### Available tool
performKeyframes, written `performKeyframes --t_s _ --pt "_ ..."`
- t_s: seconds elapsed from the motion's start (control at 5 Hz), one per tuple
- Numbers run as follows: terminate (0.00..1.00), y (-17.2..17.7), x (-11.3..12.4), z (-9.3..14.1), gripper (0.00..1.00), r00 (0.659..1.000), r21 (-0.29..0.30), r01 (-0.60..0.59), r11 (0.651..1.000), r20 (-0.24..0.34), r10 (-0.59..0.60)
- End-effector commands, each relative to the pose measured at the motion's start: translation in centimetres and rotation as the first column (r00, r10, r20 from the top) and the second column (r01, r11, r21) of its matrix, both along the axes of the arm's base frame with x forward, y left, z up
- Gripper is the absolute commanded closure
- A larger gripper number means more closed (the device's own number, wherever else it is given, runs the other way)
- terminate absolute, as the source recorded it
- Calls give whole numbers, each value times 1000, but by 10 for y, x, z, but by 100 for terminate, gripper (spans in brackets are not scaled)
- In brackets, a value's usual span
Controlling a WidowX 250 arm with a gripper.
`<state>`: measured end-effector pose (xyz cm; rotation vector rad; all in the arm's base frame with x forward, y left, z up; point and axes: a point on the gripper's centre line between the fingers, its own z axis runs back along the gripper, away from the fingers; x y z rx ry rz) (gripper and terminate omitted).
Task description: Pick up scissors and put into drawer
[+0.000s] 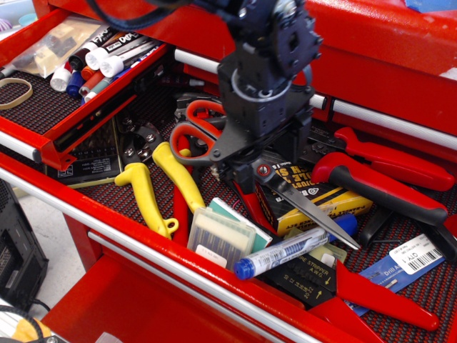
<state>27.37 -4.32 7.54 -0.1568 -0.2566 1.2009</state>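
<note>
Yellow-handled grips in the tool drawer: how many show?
2. One yellow handle lies left, near the drawer's front edge; the other yellow handle runs beside it, toward the scissors. The pincer hides no more.

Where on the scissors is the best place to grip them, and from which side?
Grip the scissors from above at the neck by the red pivot screw, fingers either side. There the shape is narrow and rigid, and they lie flat atop other tools. The gripper hovers there; jaw state unclear.
</note>
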Motion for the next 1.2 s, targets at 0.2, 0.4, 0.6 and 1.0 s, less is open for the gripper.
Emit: performKeyframes --t_s 0.2,0.4,0.6,1.0 --pt "0 17 14 -17 100 999 -59 -51 997 15 52" --pt "0 19 12 -11 100 999 -50 -51 997 -16 50" --pt "0 35 6 16 100 995 -1 -42 999 -95 41" --pt "0 95 1 73 100 978 108 -23 994 -202 44"
